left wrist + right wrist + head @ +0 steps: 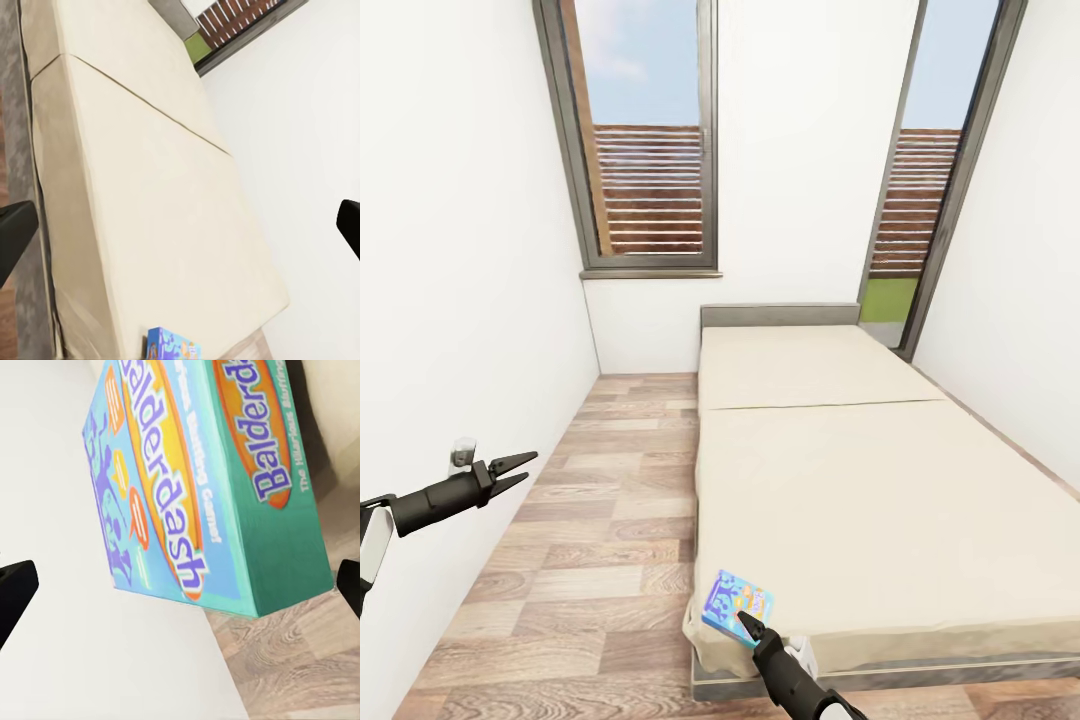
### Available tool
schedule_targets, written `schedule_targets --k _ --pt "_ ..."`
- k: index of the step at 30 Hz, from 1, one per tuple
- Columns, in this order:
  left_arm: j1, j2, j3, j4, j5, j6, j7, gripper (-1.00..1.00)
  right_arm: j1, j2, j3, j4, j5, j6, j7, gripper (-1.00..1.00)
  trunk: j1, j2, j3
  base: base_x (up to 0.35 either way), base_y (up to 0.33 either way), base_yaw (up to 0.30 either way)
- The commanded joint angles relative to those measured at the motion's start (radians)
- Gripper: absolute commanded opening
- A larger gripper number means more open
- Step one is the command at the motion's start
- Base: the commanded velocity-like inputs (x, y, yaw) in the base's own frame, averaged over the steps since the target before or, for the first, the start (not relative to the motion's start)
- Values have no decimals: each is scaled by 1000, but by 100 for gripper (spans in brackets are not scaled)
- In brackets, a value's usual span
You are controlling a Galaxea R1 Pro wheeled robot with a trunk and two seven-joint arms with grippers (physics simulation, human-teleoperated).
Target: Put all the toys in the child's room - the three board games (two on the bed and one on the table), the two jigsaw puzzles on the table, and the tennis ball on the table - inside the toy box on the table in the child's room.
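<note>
Lying at the near left corner of the bed (880, 480), a blue board game (737, 607) overhangs the mattress edge a little, its long axis running roughly from near left to far right. The right gripper (745, 625) is directly at the box's near edge, its fingertips seeming to touch it; the right wrist view shows the box (202, 480) close up between two spread dark fingertips (15, 592), not yet clamped. The right arm is far nearer. The left gripper (518, 472) hangs well apart to the left, over the wood floor (590, 560), fingers parted and holding nothing. A grasp of the box looks imminent.
</note>
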Motion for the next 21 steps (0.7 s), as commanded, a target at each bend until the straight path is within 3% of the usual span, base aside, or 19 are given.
schedule_targets --k 1,21 --pt "-1 0 1 0 3 6 -1 100 0 1 -5 0 -8 10 2 100 0 0 -1 0 48 0" --pt "-1 -1 2 0 3 6 -2 100 0 1 -5 0 -8 10 2 100 0 0 -1 10 7 0"
